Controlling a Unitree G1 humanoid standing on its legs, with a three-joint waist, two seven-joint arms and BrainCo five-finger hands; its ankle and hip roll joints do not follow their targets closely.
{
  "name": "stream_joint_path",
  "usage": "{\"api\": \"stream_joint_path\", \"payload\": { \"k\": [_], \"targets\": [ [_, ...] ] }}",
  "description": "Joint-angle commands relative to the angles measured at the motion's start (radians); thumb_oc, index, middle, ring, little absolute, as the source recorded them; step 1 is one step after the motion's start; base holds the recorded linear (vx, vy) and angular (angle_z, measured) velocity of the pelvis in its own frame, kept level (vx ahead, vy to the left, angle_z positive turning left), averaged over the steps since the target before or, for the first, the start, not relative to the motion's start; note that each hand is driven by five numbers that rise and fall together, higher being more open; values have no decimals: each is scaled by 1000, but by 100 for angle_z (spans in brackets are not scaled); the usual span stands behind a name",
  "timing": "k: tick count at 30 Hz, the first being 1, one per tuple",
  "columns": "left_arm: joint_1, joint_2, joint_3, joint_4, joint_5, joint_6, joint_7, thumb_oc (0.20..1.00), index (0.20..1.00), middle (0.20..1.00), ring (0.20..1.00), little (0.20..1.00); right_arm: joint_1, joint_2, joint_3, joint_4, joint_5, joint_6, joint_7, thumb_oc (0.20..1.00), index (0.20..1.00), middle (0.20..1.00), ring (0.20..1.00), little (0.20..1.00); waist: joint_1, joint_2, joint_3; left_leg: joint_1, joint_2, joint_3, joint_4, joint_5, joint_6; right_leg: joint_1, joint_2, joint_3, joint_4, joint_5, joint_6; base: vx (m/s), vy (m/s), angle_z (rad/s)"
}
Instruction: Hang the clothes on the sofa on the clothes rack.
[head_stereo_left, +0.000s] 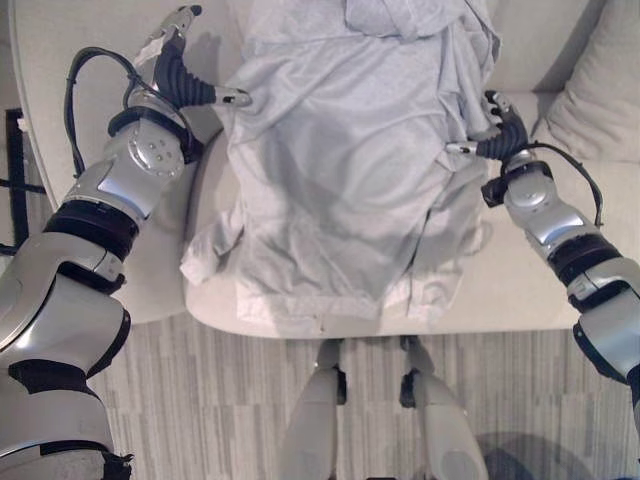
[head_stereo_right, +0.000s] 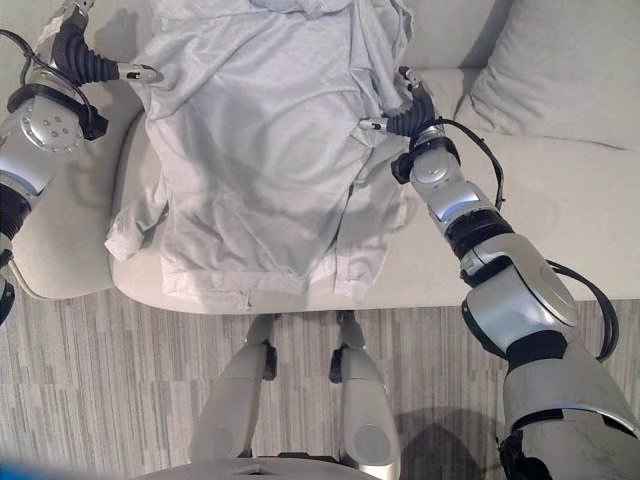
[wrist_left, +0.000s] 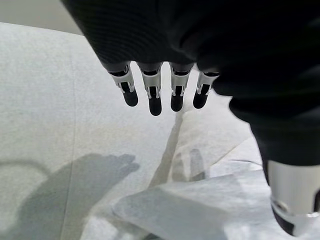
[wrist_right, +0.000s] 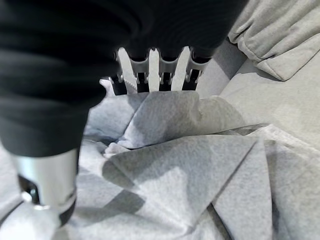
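A light grey garment (head_stereo_left: 340, 170) lies spread over the sofa seat (head_stereo_left: 520, 290), its lower hem lying just short of the front edge. My left hand (head_stereo_left: 180, 75) is at the garment's upper left edge. Its fingers (wrist_left: 155, 100) are straight over the bare cushion, and its thumb (wrist_left: 292, 195) rests beside the cloth's edge. My right hand (head_stereo_left: 505, 135) is against the garment's right edge, pushed into a fold of the cloth (wrist_right: 170, 110). That hand is open.
A pale throw cushion (head_stereo_right: 570, 70) leans in the sofa's right corner, close behind my right arm. The sofa's left armrest (head_stereo_left: 60, 120) lies under my left arm. A striped carpet (head_stereo_left: 200, 400) runs in front of the sofa.
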Motion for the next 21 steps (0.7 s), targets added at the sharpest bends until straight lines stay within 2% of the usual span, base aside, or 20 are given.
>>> {"api": "stream_joint_path", "payload": {
  "k": [1, 11, 18, 19, 21],
  "targets": [
    [-119, 17, -33, 74, 44, -5, 37, 1000, 1000, 1000, 1000, 1000, -106, -52, 29, 5, -1, -43, -23, 1000, 1000, 1000, 1000, 1000, -4, 22, -17, -2, -11, -20, 3, 0, -75, -72, -66, 38, 13, 73, 159, 0, 0, 0],
    [-89, -44, -22, 150, 21, 5, 19, 1000, 1000, 1000, 1000, 1000, -163, -4, 71, 21, 10, -43, -25, 1000, 1000, 1000, 1000, 1000, -9, 15, -7, -26, -5, -21, 3, 7, -76, -99, -65, 39, 13, 78, 156, 0, 0, 0],
    [-88, -44, -22, 150, 21, 5, 19, 1000, 1000, 1000, 1000, 1000, -162, -4, 71, 21, 10, -43, -25, 1000, 1000, 1000, 1000, 1000, -8, 15, -4, -21, -3, -20, 3, 3, -76, -95, -63, 39, 13, 75, 155, 7, 1, 0],
    [-65, -88, -3, 193, 12, 11, 12, 1000, 1000, 1000, 1000, 1000, -187, 14, 66, 10, 13, -49, -47, 1000, 1000, 1000, 1000, 1000, -12, 7, -1, -32, -1, -22, 3, 3, -76, -105, -60, 42, 13, 73, 154, 49, 9, 0],
    [-64, -105, 1, 205, 7, 13, 13, 1000, 1000, 1000, 1000, 1000, -199, 17, 70, -3, 11, -53, -56, 1000, 1000, 1000, 1000, 1000, -15, 0, -1, -36, 1, -22, 3, 2, -76, -111, -60, 42, 13, 72, 154, 26, 4, 0]
  ]
}}
